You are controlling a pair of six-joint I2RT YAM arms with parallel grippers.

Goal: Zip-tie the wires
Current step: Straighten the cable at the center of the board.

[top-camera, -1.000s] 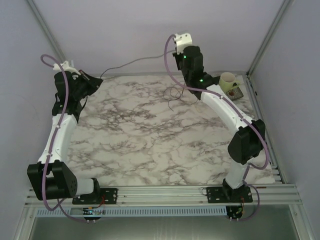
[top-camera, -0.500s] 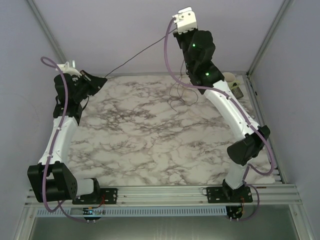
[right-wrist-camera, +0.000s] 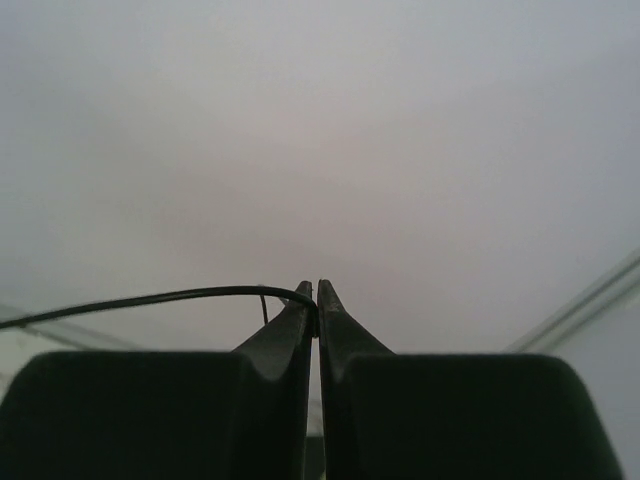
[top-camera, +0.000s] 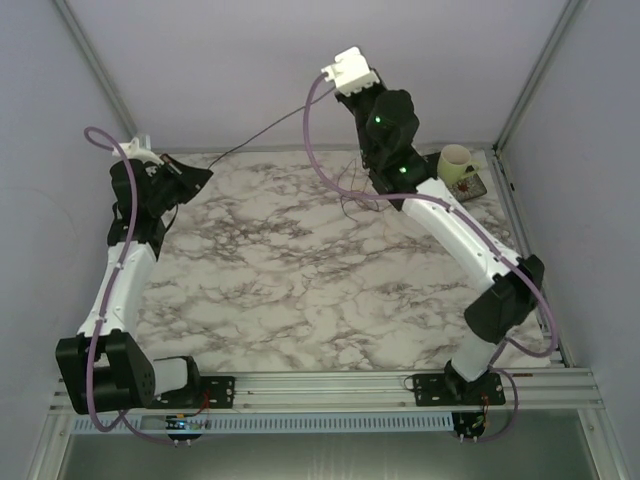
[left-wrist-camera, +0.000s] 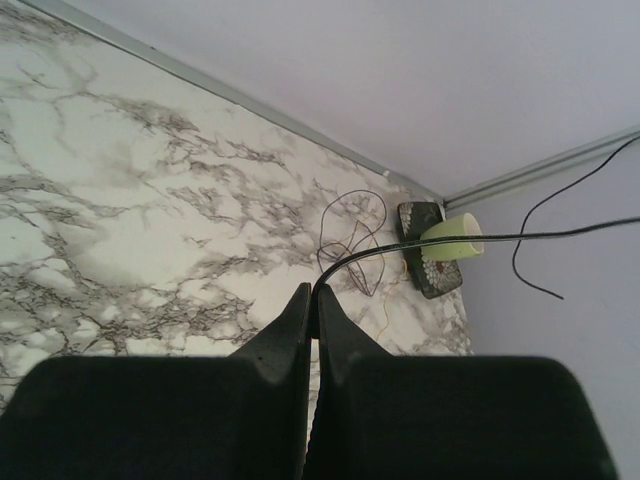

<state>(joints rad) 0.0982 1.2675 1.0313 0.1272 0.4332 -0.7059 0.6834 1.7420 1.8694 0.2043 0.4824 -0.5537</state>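
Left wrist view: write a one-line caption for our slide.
Left hand pinches a thin dark wire crossing a pale green cup; loose wire loops lie on the white marbled table.

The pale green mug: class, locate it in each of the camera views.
Top external: mug, upper right.
Left wrist: right of centre, sideways in frame.
Right wrist: not in view.
Shared landmark: the taut wire, seen in all three.
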